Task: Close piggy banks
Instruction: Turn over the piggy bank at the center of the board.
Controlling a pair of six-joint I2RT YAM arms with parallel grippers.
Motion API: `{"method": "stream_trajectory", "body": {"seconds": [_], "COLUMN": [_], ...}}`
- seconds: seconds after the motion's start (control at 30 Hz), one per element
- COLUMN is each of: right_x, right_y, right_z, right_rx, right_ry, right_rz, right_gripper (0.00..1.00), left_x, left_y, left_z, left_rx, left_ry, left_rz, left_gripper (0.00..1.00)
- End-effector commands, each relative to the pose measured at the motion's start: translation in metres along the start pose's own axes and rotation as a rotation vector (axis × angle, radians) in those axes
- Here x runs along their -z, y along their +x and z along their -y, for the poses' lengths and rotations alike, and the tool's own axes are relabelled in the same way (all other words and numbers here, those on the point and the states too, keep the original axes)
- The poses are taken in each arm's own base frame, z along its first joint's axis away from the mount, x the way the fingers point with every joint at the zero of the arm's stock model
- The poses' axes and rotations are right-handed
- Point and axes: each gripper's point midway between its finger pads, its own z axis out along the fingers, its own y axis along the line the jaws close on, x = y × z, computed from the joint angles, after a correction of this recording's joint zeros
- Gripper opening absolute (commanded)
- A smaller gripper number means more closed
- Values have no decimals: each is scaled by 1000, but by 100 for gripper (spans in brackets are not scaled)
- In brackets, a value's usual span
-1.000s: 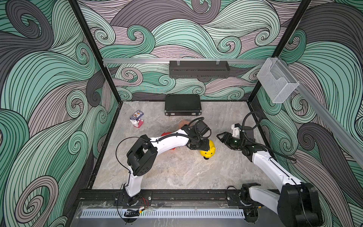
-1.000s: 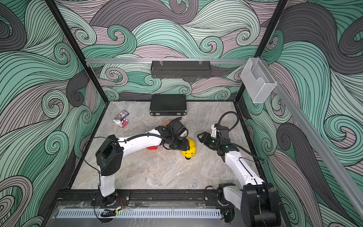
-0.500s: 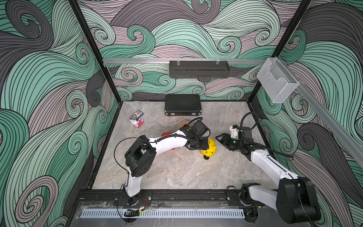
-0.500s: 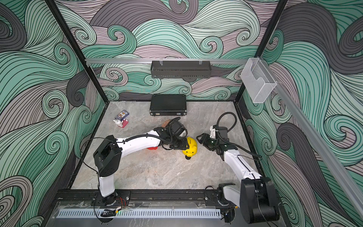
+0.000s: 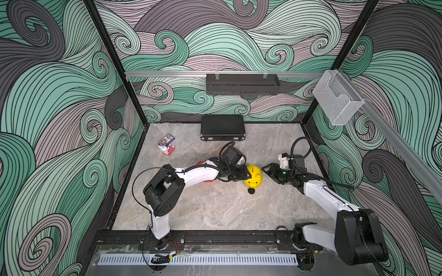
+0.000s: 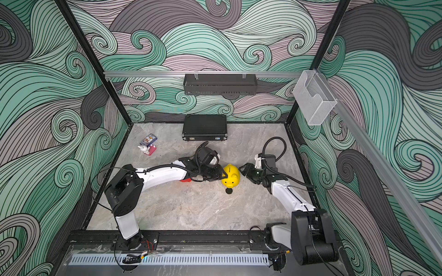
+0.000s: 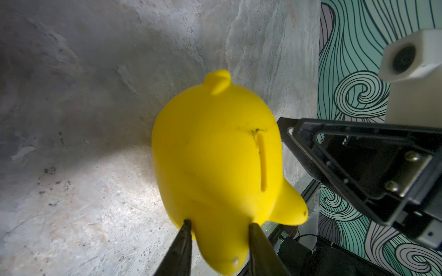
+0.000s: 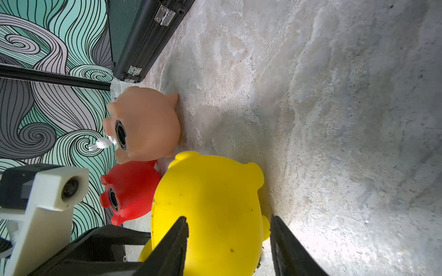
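Observation:
The yellow piggy bank (image 5: pixel 254 176) (image 6: pixel 231 176) stands mid-table with its coin slot up and its belly hole hidden. My left gripper (image 7: pixel 218 223) (image 5: pixel 246 174) is shut on a small nub at the bank's end. From the opposite side, my right gripper (image 8: pixel 228 217) (image 5: pixel 266 170) is open, its fingers either side of the yellow bank (image 8: pixel 210 210). A black round plug (image 5: pixel 251 190) lies on the table by the bank's snout. Behind, the red piggy bank (image 8: pixel 131 191) and the peach-pink one (image 8: pixel 148 124) lie on their sides with black plugs in their belly holes.
A black case (image 5: pixel 222 127) lies at the back wall. A card pack (image 5: pixel 166 139) and a small red-and-white figure (image 5: pixel 168 150) sit at the back left. A black shelf (image 5: pixel 242 84) and a clear holder (image 5: pixel 337 98) hang on the walls.
My left gripper has closed onto the yellow piggy bank's nub. My right gripper has come down a little at the bank's other side.

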Motion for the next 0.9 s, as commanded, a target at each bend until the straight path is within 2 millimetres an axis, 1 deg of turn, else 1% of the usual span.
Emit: {"method": "stream_trajectory", "body": {"seconds": [0.0, 0.23, 0.4, 0.57, 0.87], "right_x": [-2, -4, -9, -12, -13], "right_y": [1, 3, 7, 10, 11], "right_z": [-2, -4, -8, -10, -13], "right_rx": [20, 26, 35, 42, 49], "right_ry": [-12, -22, -31, -34, -40], "right_rz": [-8, -22, -48, -68, -82], "right_gripper": [56, 56, 56, 56, 56], "left_x": [-6, 1, 4, 8, 17], "left_y": [14, 13, 8, 9, 9], "left_z": [-41, -59, -57, -68, -76], "left_rx": [70, 105, 116, 119, 114], "left_ry": [-108, -115, -98, -131, -164], "left_rz": [-42, -30, -30, -24, -16], "left_gripper": [36, 36, 38, 38, 39]}}
